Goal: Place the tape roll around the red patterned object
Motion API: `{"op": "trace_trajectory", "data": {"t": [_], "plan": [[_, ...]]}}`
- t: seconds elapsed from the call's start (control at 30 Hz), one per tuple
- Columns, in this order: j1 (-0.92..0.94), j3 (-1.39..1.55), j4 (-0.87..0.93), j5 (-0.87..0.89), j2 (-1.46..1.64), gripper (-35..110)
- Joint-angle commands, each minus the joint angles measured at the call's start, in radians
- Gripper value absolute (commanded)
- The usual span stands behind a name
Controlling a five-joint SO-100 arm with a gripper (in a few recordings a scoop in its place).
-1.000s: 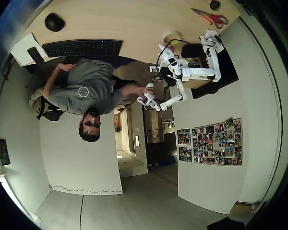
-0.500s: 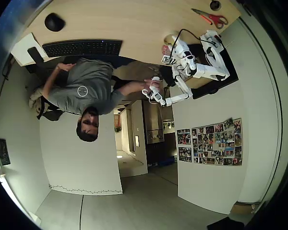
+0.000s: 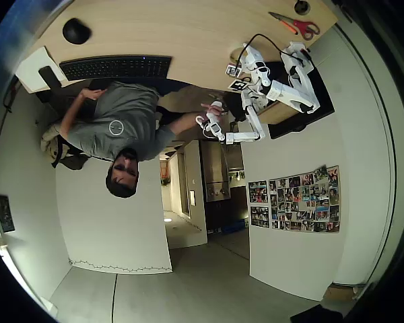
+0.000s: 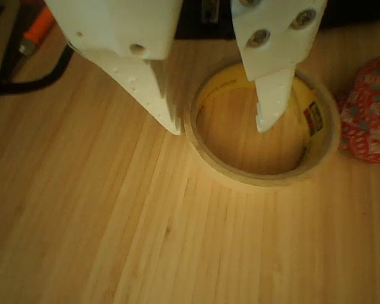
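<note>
In the wrist view the tape roll (image 4: 264, 166), a pale cream-yellow ring, lies flat on the wooden table (image 4: 114, 209). My white gripper (image 4: 220, 128) is open and straddles the ring's left wall. One finger (image 4: 152, 82) stands just outside the wall and the other finger (image 4: 273, 95) hangs inside the hole. The red patterned object (image 4: 370, 114) sits right beside the roll's right side at the picture's edge. In the overhead view the gripper (image 3: 241, 66) reaches over the table's near edge, and the arm covers the roll there.
A black cable (image 4: 25, 82) and an orange handle (image 4: 39, 26) lie at the wrist view's top left. The overhead view has red-handled scissors (image 3: 297, 25), a black knob (image 3: 301, 7), a keyboard (image 3: 114, 66), a mouse (image 3: 75, 30) and a seated person (image 3: 114, 124).
The arm has swung up across the table edge, and the gripper now sits over the tape roll, which showed bare a second ago.
</note>
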Motion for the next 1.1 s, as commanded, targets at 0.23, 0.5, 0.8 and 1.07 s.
{"op": "trace_trajectory", "data": {"t": [0.23, 0.5, 0.8, 1.07], "plan": [[0.023, -0.017, -0.032, -0.037, 0.028, 0], [0.026, -0.074, 0.058, -0.060, 0.140, 0], [-0.037, -0.324, 0.321, -0.052, 0.285, 0], [-0.275, -0.483, 0.376, 0.109, 0.189, 0]]}}
